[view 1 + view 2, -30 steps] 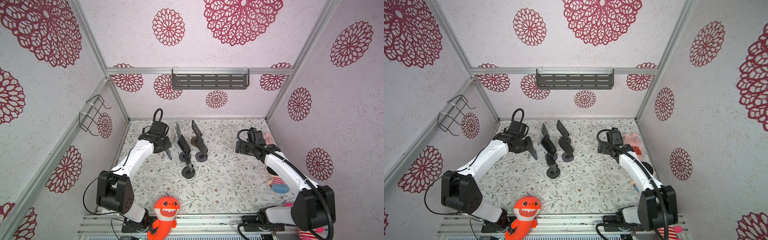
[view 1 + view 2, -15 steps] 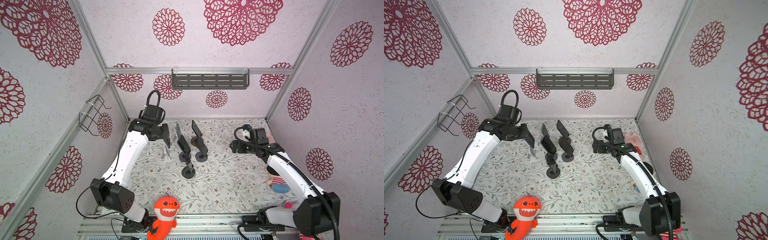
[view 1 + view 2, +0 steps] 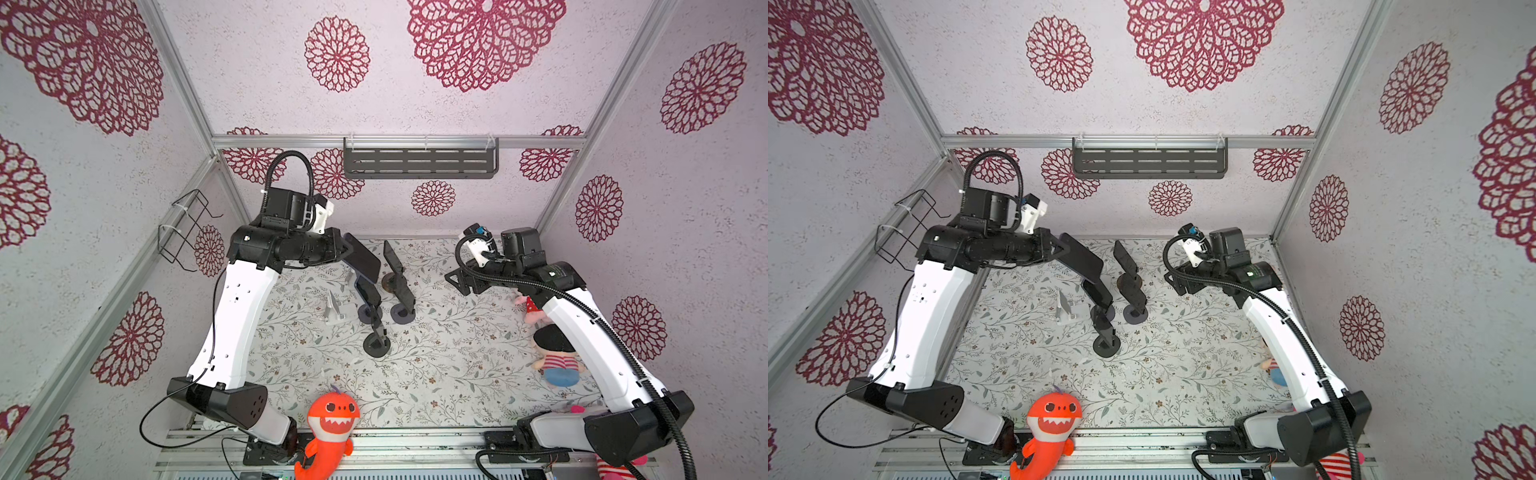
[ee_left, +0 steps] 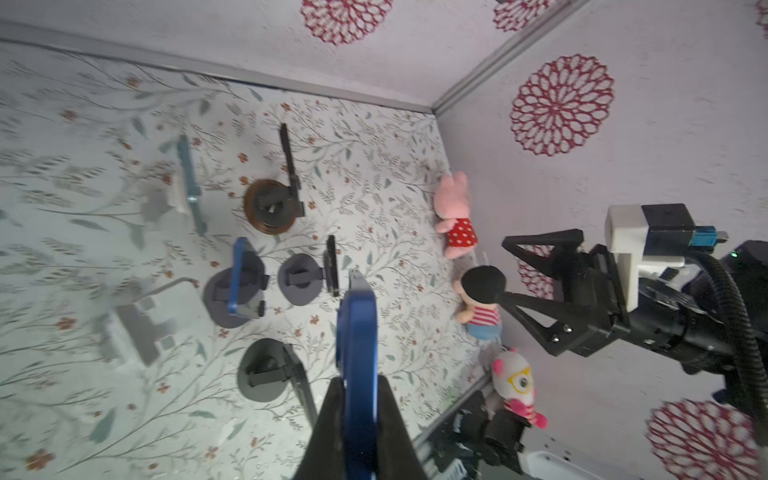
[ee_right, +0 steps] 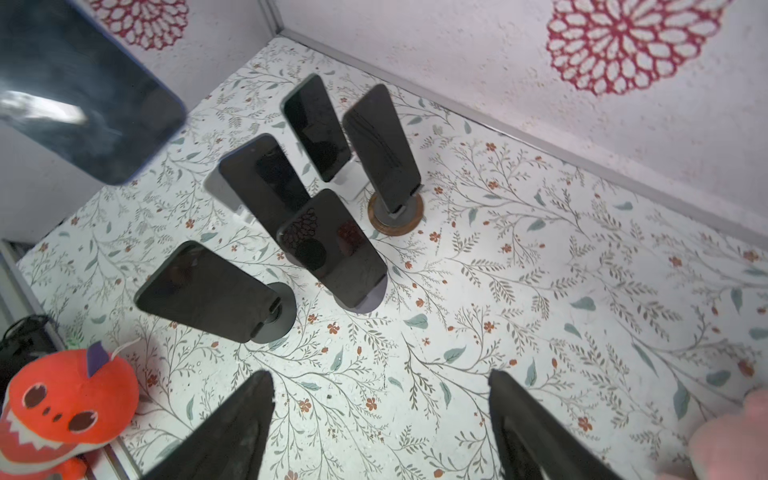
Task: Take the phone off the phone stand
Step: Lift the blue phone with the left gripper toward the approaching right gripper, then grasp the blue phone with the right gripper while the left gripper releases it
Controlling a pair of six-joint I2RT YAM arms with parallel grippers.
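At the front edge of the floral table (image 3: 457,365) sits an orange shark plush (image 3: 332,415). Behind it, dark phones (image 5: 332,249) lean on round stands (image 5: 274,316). Beside them a white phone stand (image 3: 334,311) rests on the table. Past that stand, the blue phone (image 3: 362,259) hangs in the air, clear of every stand. Its long axis runs straight out from the left gripper (image 3: 348,249), its free end pointing toward the middle of the table. Its dark screen faces the right arm. The left gripper is clamped on one short end of the phone, with its fingers (image 4: 328,419) pressing the front and back. Across the table, the right gripper (image 4: 503,268) hovers with its jaws spread, holding nothing.
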